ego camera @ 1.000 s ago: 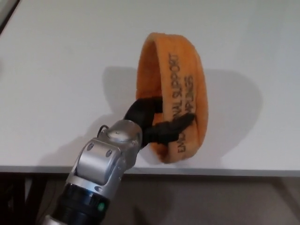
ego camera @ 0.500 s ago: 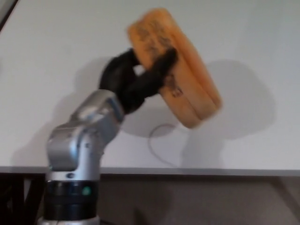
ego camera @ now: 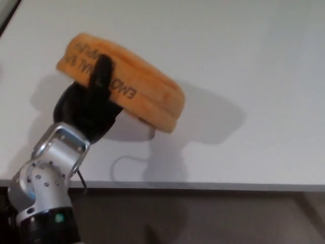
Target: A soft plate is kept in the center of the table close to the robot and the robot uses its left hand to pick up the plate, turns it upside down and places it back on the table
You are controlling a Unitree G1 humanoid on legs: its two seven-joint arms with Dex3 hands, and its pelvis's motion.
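The soft orange plate [ego camera: 137,91] with black lettering on its rim is held up above the white table [ego camera: 244,61], tilted down to the right and standing on edge. My left hand [ego camera: 90,107] is shut on its left rim, one black finger wrapped over the lettered edge. The silver forearm [ego camera: 48,183] rises from the lower left. The plate casts a shadow on the table to its right. My right hand does not show.
The table's front edge [ego camera: 203,185] runs across the bottom of the view, with dark floor below it. A thin wire loop [ego camera: 119,168] hangs by the wrist near that edge.
My left hand has swung the plate to the left and turned it counterclockwise, still on edge, and the forearm has moved left and lower in view.
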